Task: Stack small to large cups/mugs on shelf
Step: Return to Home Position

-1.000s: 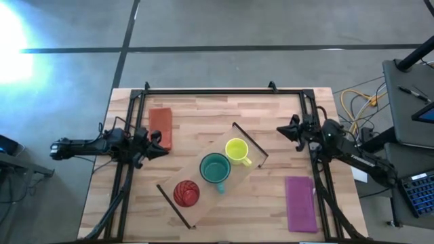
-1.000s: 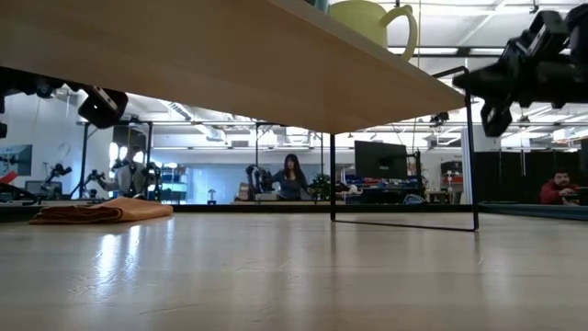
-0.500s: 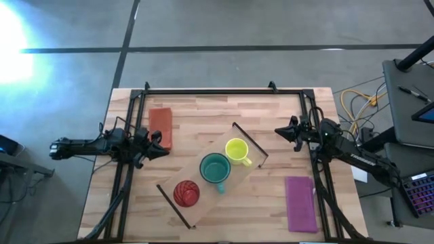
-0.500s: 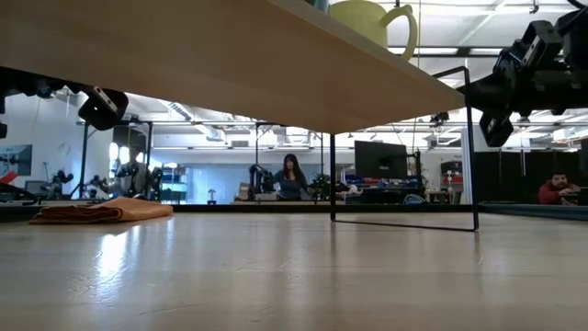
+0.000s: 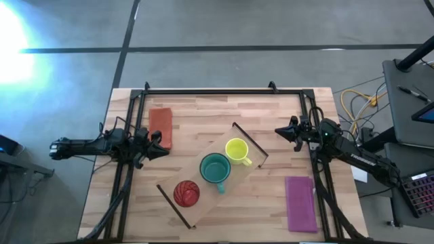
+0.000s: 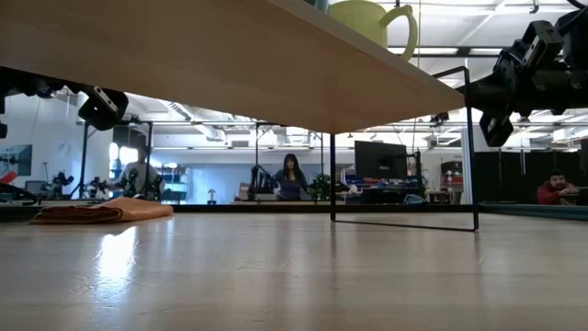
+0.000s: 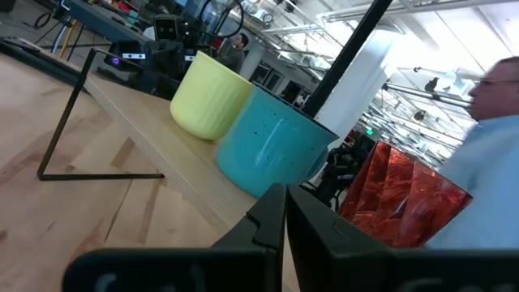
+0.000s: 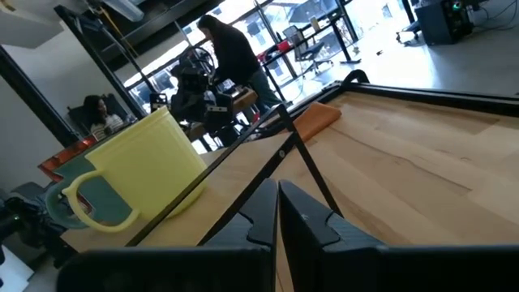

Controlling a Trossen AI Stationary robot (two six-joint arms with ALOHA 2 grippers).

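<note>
The light-wood shelf [image 5: 203, 186] stands slantwise on the table's middle on its black end bars [image 6: 469, 147]. On it stand three vessels in a row: the yellow mug [image 5: 236, 149], the teal mug [image 5: 215, 167] and the red ribbed cup [image 5: 186, 193]. My left gripper [image 5: 159, 150] is shut and empty, just off the shelf toward the table's left; its wrist view shows the yellow mug [image 7: 207, 97], the teal mug [image 7: 272, 146] and the red cup [image 7: 397, 199]. My right gripper [image 5: 279, 131] is shut and empty, right of the yellow mug [image 8: 146, 170].
A folded orange cloth [image 5: 161, 127] lies at the far left and a purple cloth [image 5: 301, 203] at the near right. A black metal frame [image 5: 210, 91] runs along the table's far and side edges. People show in the room beyond [image 6: 289, 175].
My right gripper has hardly moved and stays shut. The mugs, cup and shelf have not moved.
</note>
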